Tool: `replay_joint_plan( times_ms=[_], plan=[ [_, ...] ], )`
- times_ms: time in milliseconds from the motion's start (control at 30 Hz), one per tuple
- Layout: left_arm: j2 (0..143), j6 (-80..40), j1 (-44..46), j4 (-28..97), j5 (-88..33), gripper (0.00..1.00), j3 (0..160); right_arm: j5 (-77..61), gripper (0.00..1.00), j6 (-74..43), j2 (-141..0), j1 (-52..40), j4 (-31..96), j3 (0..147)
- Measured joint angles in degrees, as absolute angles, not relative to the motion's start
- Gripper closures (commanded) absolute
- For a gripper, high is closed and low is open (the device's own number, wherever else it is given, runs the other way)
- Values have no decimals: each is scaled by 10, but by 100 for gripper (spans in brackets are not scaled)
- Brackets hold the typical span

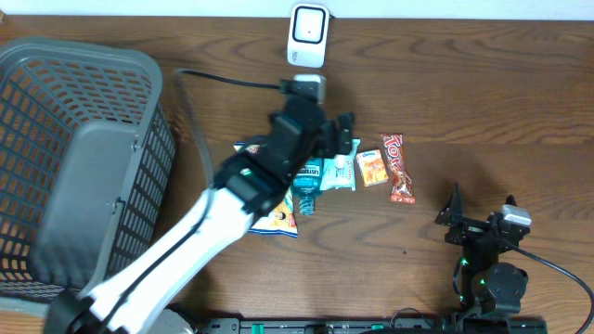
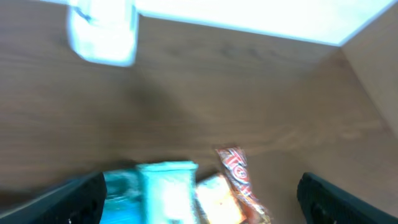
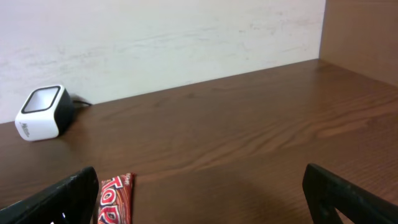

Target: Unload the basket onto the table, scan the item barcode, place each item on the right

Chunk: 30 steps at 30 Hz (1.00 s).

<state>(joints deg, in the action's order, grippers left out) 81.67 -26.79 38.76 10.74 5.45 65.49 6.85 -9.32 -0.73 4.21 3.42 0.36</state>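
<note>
Brown wood surface (image 1: pixel 483 111): left gripper (image 1: pixel 336 132) hovers wide open, empty, over snack packs (image 1: pixel 345 173); scanner (image 1: pixel 308 35) well apart behind. Right gripper (image 1: pixel 481 221) open, idle. Risk: crowded packs, so jaws may pinch two, or barcode ends up facing away fr scanner.

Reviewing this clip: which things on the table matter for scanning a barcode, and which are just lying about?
In the job:
white barcode scanner
red candy bar, orange snack packet, teal packet, blue bottle (likely scan candidates)
left gripper, open above them

Lying about:
grey mesh basket
right gripper, open, off to the side
</note>
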Motion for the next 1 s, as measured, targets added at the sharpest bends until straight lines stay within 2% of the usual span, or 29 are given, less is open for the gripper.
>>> replay_joint_plan(
  times_ms=[233,267,333,367,467,500,533,767,1000],
  plan=[
    [774,-237,317,268,147,0,659,69,1,-93,-8,42,34,4],
    [774,-241,307,297,152,5,658,69,1,-93,-7,42,34,4],
    [774,-255,290,338,160,25,654,69,1,-93,-7,42,34,4],
    [774,-260,283,355,165,42,651,69,1,-93,-7,42,34,4],
    [774,-272,269,396,170,79,638,68,1,-93,-7,42,34,4],
    [774,-276,265,409,171,89,632,68,1,-93,-7,42,34,4],
    [774,-281,262,423,171,92,627,68,1,-93,-7,42,34,4],
    [774,-334,231,507,171,92,600,69,1,-93,-7,42,34,4],
    [774,-342,148,491,171,92,553,69,1,-93,-7,42,34,4]
  ],
)
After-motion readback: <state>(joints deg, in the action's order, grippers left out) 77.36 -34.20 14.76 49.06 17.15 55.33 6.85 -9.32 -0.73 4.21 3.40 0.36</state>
